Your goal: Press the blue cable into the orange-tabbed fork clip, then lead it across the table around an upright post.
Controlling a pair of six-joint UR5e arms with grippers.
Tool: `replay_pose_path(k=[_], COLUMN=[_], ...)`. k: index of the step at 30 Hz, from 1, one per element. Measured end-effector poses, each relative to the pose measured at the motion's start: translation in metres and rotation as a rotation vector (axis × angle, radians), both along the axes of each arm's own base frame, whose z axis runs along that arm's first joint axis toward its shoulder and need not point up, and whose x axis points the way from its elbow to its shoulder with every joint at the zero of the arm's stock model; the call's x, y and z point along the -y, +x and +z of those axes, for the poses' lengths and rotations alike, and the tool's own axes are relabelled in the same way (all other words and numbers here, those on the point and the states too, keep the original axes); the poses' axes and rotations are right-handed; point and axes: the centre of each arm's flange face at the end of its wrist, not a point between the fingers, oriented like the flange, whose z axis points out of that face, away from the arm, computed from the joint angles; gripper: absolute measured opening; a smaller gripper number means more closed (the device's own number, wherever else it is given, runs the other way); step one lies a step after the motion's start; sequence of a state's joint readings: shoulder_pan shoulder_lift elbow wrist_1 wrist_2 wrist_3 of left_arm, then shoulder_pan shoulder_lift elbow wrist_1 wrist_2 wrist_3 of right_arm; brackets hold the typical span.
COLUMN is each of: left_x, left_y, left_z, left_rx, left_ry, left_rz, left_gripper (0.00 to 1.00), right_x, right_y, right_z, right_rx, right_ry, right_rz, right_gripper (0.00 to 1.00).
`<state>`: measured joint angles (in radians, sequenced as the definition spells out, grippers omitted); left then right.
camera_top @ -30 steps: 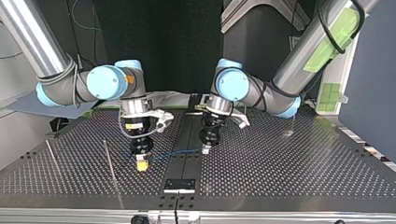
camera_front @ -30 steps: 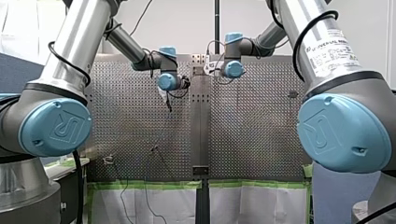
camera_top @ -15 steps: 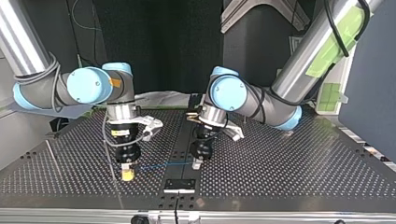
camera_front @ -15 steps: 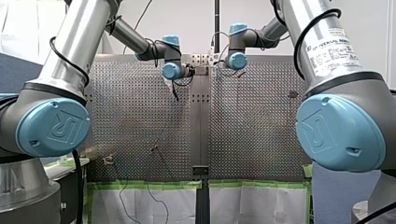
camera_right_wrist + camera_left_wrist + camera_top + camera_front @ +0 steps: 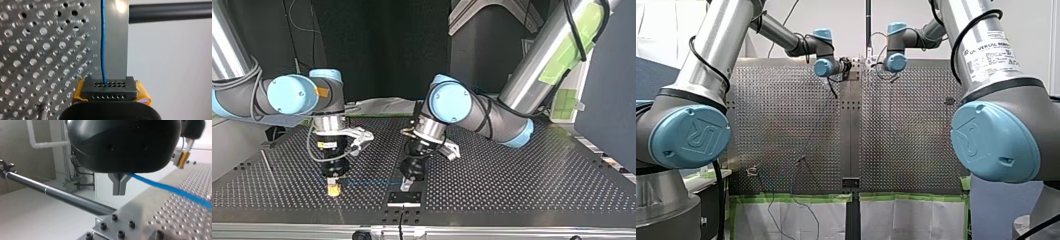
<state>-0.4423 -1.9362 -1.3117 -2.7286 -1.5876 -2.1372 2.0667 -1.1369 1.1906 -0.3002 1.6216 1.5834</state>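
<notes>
Top view: my right tool [image 5: 332,189] clamped on the blue cable [image 5: 364,181], which spans low over the counter [image 5: 522,185] to my left tool [image 5: 406,184], likewise closed on it. Light and limp, it is probably best gripped near the working span.

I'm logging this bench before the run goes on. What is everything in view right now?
blue cable: one, blue, stretched between the two grippers.
perforated table: one, grey metal, under both arms.
thin rod: one, grey, on the table at the top view's left.
black plate: one, black, middle of the table's near edge in the top view.
dark pole: one, dark grey, beyond the table's edge.
green tape: a few patches, green, top view's right.
right gripper: one, yellow pads, shut on the cable.
left gripper: one, black, shut on the cable.
</notes>
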Motion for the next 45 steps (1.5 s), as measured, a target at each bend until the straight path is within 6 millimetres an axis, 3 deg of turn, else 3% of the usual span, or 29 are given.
replay_pose_path(k=[18,23,30,45], left_x=[0.023,0.029,0.033,0.045], left_y=[0.013,0.019,0.025,0.018], left_z=[-0.007,0.002,-0.001,-0.002], left_rx=[-0.059,-0.05,-0.054,-0.049], left_ry=[-0.085,-0.116,-0.125,-0.125], left_rz=[-0.065,-0.082,-0.09,-0.117], left_gripper=[0.0,0.0,0.0,0.0], right_x=[0.008,0.013,0.02,0.037], right_y=[-0.04,-0.051,-0.063,-0.09], right_z=[0.029,0.03,0.029,0.024], right_rx=[0.006,0.0,-0.007,-0.017], right_ry=[-0.008,-0.002,0.004,0.021], right_rz=[-0.064,-0.086,-0.112,-0.163], right_gripper=[0.0,0.0,0.0,0.0])
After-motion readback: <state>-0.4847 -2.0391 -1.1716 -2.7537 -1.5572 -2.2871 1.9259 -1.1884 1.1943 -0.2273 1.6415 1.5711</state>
